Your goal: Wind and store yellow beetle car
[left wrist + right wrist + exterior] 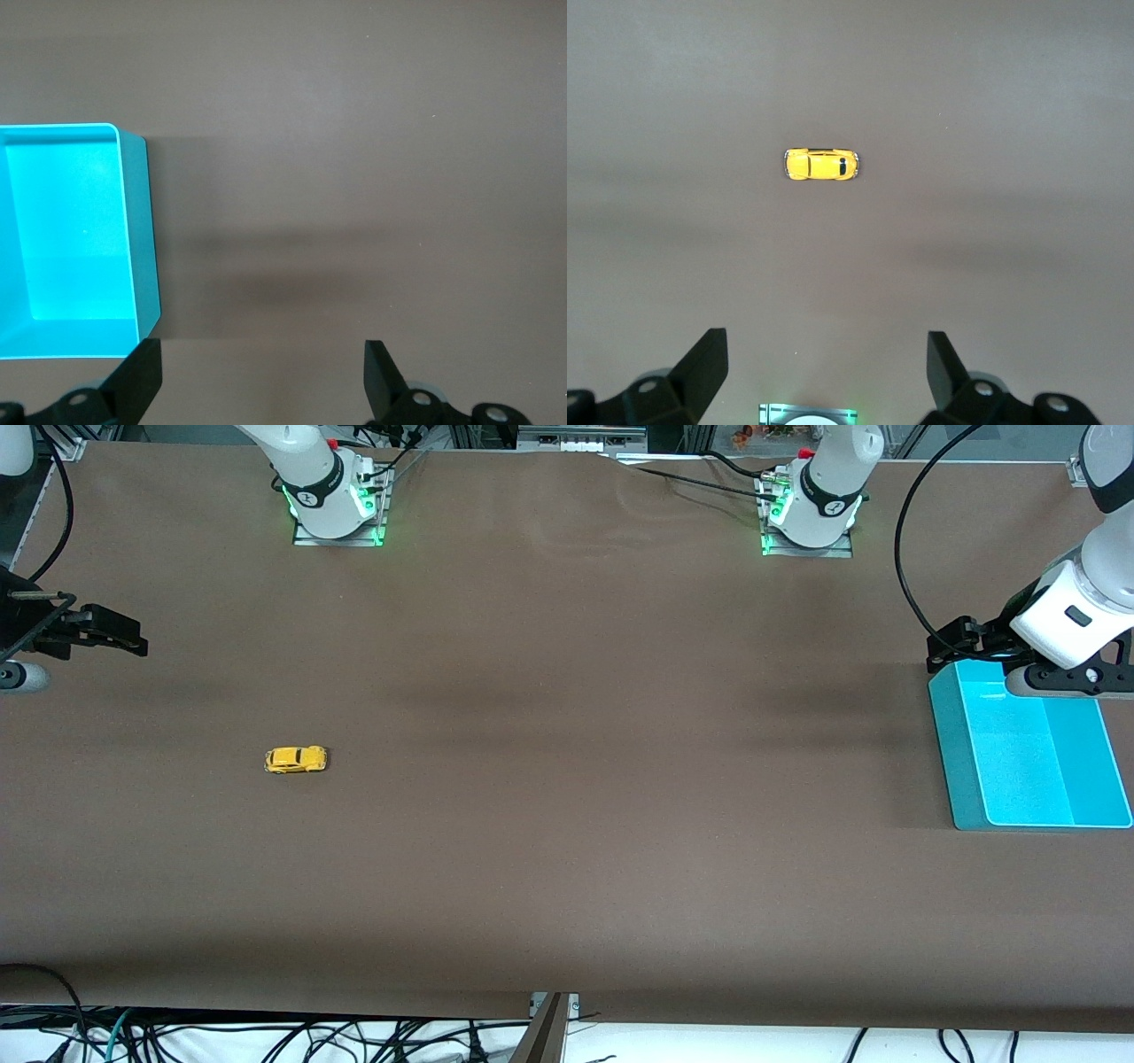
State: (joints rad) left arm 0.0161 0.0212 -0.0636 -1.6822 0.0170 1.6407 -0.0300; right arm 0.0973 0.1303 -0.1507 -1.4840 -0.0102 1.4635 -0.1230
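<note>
The yellow beetle car (295,759) is tiny and stands alone on the brown table toward the right arm's end; it also shows in the right wrist view (821,165). My right gripper (133,638) hangs open and empty above the table at that end, apart from the car; its open jaws show in the right wrist view (827,367). The turquoise tray (952,753) lies empty at the left arm's end, and its wall shows in the left wrist view (146,239). My left gripper (952,642) hangs open and empty over the tray's edge farthest from the front camera (263,372).
The two arm bases (332,505) (811,509) stand along the table's edge farthest from the front camera. Cables (266,1036) hang below the edge nearest the camera. A wide stretch of brown table (620,779) lies between car and tray.
</note>
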